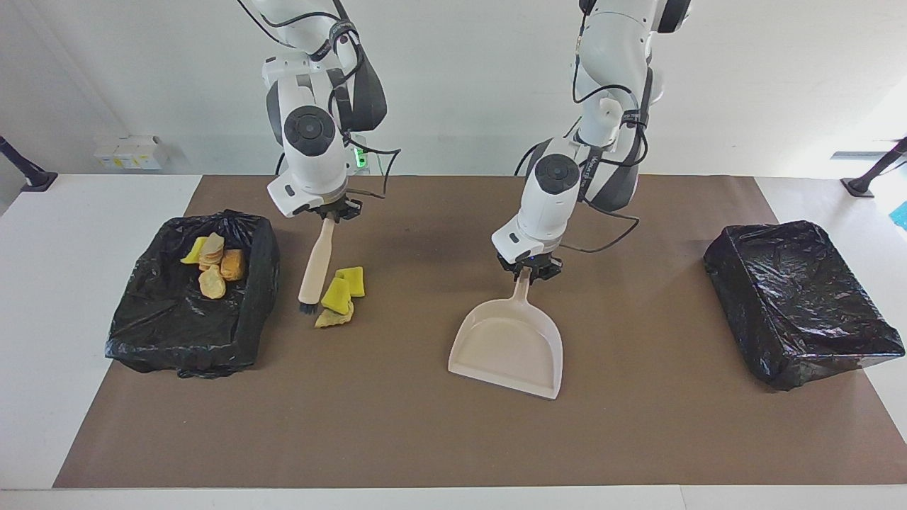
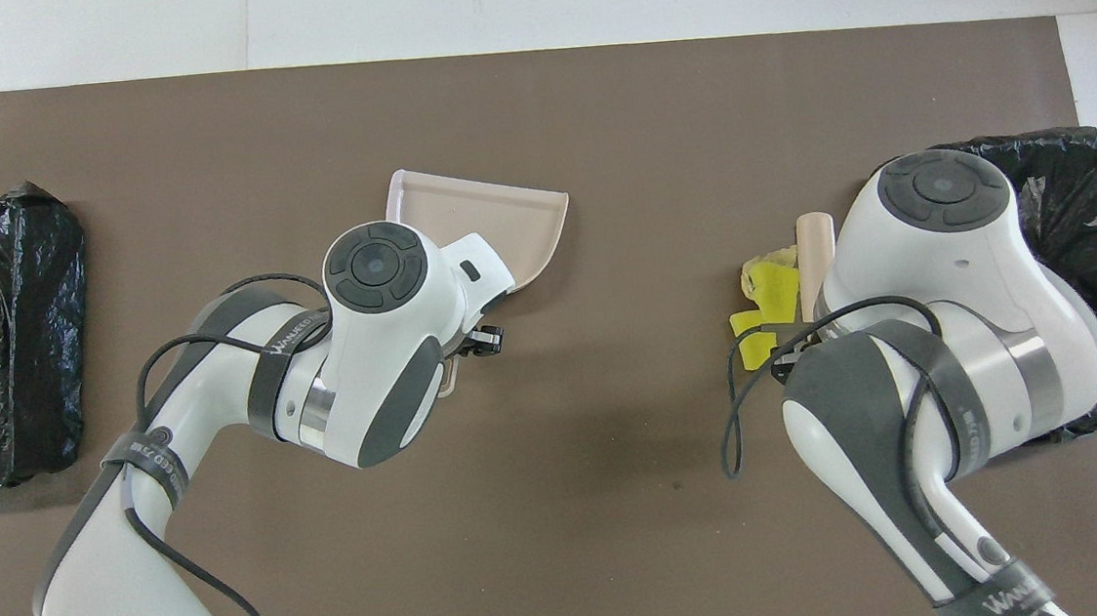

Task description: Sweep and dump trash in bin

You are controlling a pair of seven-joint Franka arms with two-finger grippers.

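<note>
Between two black-lined bins (image 1: 191, 297), right tool (image 1: 333, 212) clamps brush (image 1: 315, 265), left tool (image 1: 528, 270) clamps dustpan (image 1: 510, 347)

One camera faces the robots from high across the table; another looks steeply down, both covering the brown mat (image 1: 638, 425).

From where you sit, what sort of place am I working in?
Probably a robot lab test bench, not a real room: a plain white table covered by a brown mat, with bag-lined bins staged at each end, against a bare wall.
</note>
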